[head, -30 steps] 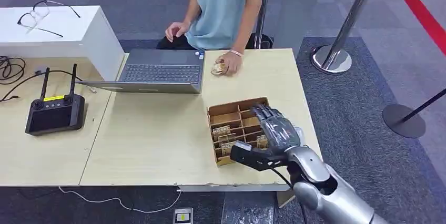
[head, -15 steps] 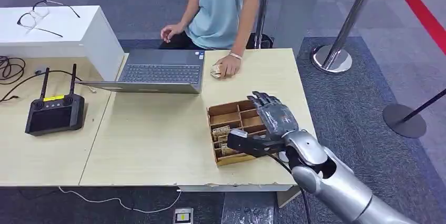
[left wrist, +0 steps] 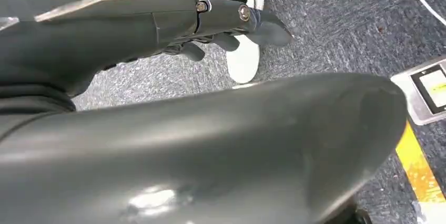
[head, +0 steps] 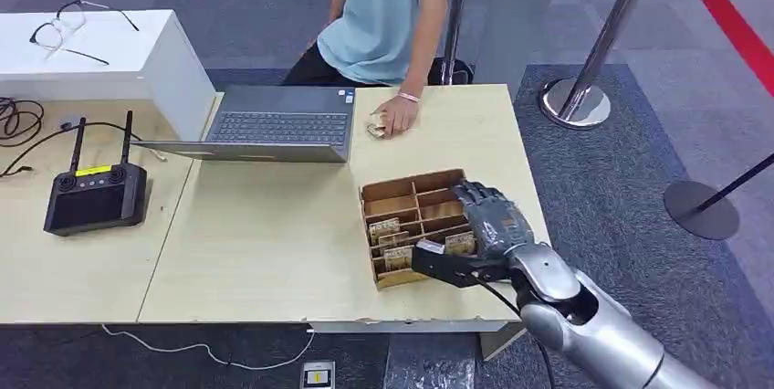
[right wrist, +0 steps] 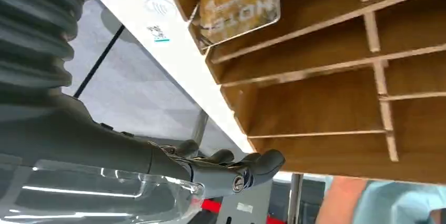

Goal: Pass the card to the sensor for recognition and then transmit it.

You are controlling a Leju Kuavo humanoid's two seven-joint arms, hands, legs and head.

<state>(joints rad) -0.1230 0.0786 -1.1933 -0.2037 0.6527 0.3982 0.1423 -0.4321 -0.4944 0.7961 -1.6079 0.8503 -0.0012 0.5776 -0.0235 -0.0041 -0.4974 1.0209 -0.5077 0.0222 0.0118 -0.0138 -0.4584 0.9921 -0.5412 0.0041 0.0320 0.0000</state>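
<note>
A wooden divided box [head: 408, 207] stands near the table's right front corner, with several brown cards upright in its slots. One card [head: 459, 243] [right wrist: 239, 2] stands in the slot nearest my right hand [head: 486, 232]. That hand is low over the box's right side, its thumb [head: 436, 262] across the front slots and its fingers [right wrist: 231, 169] stretched outside the wall, gripping nothing. A white flat sensor [right wrist: 171, 45] with a contactless mark lies beside the box under the hand. My left hand [left wrist: 221, 21] hangs over the carpet, holding nothing.
A person in a light blue shirt sits behind the table, one hand [head: 395, 117] resting on a small object. An open laptop [head: 278, 124], a black controller [head: 96, 197], a white box [head: 100, 56] with glasses and two stanchion bases [head: 575, 104] [head: 701, 211] are around.
My right hand rose a little over the box, then came back down slightly to the right, uncovering the card by its thumb. The person's other hand has drawn back out of sight.
</note>
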